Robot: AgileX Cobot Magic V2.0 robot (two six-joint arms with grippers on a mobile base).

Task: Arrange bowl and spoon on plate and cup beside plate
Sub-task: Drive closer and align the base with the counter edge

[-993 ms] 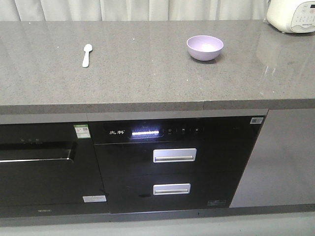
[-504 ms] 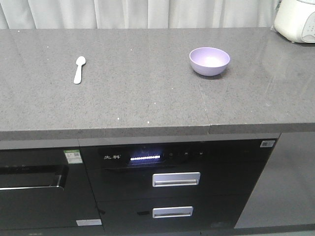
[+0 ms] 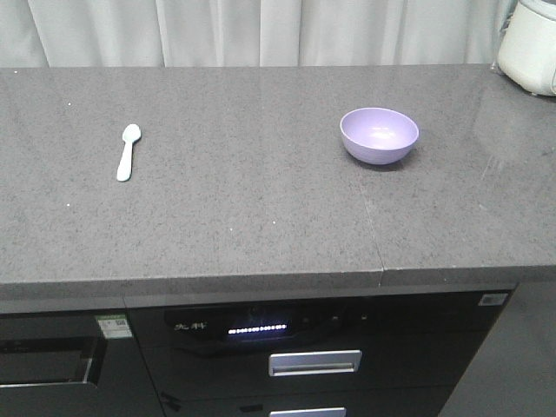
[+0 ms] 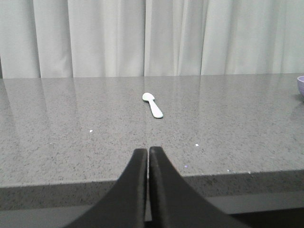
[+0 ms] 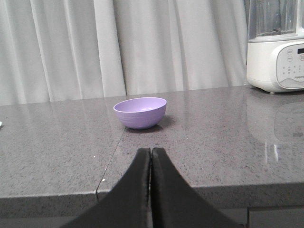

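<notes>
The left gripper was held low and level at the near edge of the grey speckled stone countertop. Its two black fingers were pressed together with nothing between them. The small pale mint-green plastic spoon lay flat straight ahead of that claw and well apart from it, with its bowl end farther off and its handle angled toward the claw's right.

The right gripper sat likewise low at the counter's front edge, pointed level across it and closed tight on nothing. The round lavender-purple plastic bowl stood upright ahead of it, slightly to its left and well apart.

Of each arm only the finger ends showed, so its bend could not be told. In the left wrist view only a sliver of the bowl showed, cut by the right border. A white kitchen appliance far ahead on the right claw's right was cropped at its top and side.
</notes>
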